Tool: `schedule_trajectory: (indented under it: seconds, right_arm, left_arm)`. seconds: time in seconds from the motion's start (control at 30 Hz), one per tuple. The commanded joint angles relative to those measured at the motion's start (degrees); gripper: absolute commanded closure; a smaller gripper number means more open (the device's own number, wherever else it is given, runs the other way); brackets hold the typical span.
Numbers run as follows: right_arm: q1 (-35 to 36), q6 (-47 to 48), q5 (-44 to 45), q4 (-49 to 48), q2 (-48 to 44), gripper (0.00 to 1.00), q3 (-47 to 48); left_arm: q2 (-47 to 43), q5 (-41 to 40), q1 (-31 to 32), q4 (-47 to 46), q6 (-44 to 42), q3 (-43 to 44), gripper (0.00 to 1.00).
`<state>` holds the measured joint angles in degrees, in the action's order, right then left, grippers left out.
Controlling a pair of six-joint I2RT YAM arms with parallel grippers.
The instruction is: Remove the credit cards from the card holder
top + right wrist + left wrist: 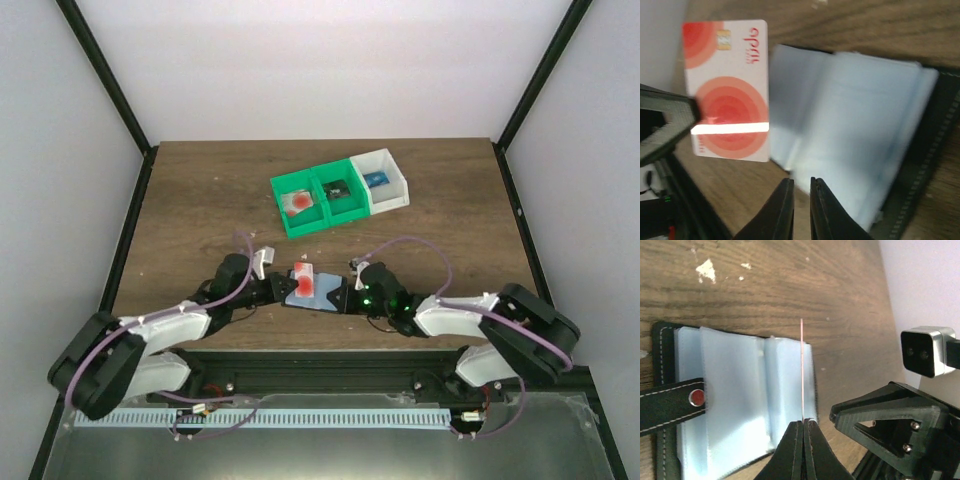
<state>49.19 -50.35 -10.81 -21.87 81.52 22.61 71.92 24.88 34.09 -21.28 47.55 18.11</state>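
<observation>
Right wrist view: card holder (865, 130) blurred, clipped at the edge

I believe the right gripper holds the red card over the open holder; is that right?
Not quite: the left gripper holds the red card over the open holder. The left wrist view shows its fingers shut on the card's edge.

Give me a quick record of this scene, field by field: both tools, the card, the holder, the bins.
left tool: shut on red-and-white card, fully out
card holder: open, flat on table
right tool: narrow gap, at the card holder's edge; grip unclear
bins: two green bins, one white bin, far side, small items inside
</observation>
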Motion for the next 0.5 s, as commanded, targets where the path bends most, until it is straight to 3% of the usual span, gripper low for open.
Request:
schedule_trajectory:
  seconds: [0.0, 0.2, 0.47]
  right_arm:
    - [0.18, 0.47, -3.02, -1.75, -6.67, 0.86, -0.42]
    - [0.50, -1.06, -8.48, -7.73, -13.14, 0.72, -1.31]
    - [0.72, -4.07, -15.42, -16.30, -13.14, 0.59, -1.86]
  left_arm:
    - [-6.79, -0.36, -0.27, -0.09, 1.82, -2.05, 1.00]
    - [-15.89, 4.44, -0.26, -5.90, 8.17, -4.86, 1.00]
    - [-22.85, 8.26, -0.20, -14.00, 14.26, -8.15, 1.00]
